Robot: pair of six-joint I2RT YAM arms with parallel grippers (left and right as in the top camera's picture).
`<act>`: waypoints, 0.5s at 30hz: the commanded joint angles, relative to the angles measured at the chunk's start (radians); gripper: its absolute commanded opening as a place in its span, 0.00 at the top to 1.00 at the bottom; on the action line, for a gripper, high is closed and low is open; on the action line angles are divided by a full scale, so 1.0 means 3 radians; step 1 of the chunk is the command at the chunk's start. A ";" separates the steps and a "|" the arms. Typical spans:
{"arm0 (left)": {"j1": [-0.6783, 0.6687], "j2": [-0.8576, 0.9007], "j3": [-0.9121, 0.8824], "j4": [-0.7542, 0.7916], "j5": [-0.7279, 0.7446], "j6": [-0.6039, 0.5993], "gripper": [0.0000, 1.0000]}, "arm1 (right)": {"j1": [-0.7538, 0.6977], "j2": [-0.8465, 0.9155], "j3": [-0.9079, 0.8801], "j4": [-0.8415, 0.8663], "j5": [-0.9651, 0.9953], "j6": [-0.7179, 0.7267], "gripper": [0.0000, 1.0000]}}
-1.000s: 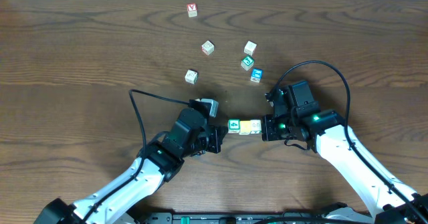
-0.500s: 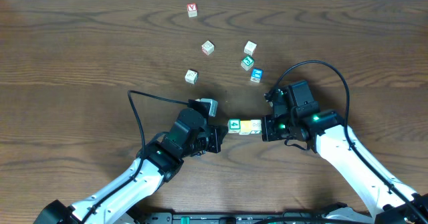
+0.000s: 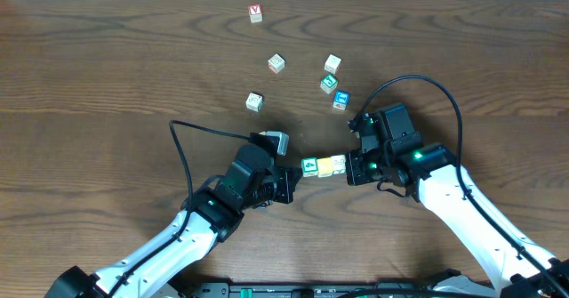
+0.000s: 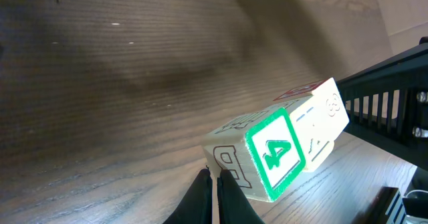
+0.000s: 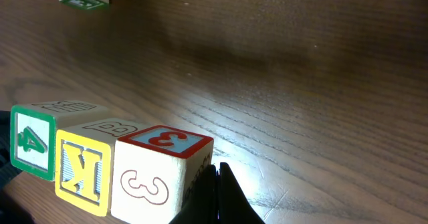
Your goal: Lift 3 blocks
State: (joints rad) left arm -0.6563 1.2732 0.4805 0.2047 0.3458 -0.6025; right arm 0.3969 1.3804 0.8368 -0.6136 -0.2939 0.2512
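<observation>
- left gripper (image 4: 215,196), jaws closed, presses its tip against the green-framed wooden "4" cube (image 4: 274,154).
- right gripper (image 5: 215,192), likewise closed, butts the pale wooden cube with red "3" (image 5: 160,177).
- yellow wooden "k" cube (image 5: 83,169) sits sandwiched between them, one touching row mid-way across the dark wooden table (image 3: 107,84).

Our left arm (image 3: 200,218) and right arm (image 3: 453,191) stretch inward and low, tips facing each other with a gap between; left jaws and right jaws are both closed tight.
</observation>
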 commanded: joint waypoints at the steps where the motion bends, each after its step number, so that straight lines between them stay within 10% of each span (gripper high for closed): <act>1: -0.0057 -0.0031 0.0034 0.0069 0.0309 -0.0013 0.93 | 0.0149 -0.0058 0.0117 0.0033 -0.0595 -0.0070 0.99; 15: -0.0057 -0.0031 0.0103 0.0069 0.0308 0.0001 0.93 | 0.0148 -0.0172 0.0117 0.0022 -0.0593 -0.0081 0.99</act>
State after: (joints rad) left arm -0.6563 1.2732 0.4805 0.2047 0.3458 -0.6025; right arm 0.3969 1.3632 0.8368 -0.6170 -0.2935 0.2481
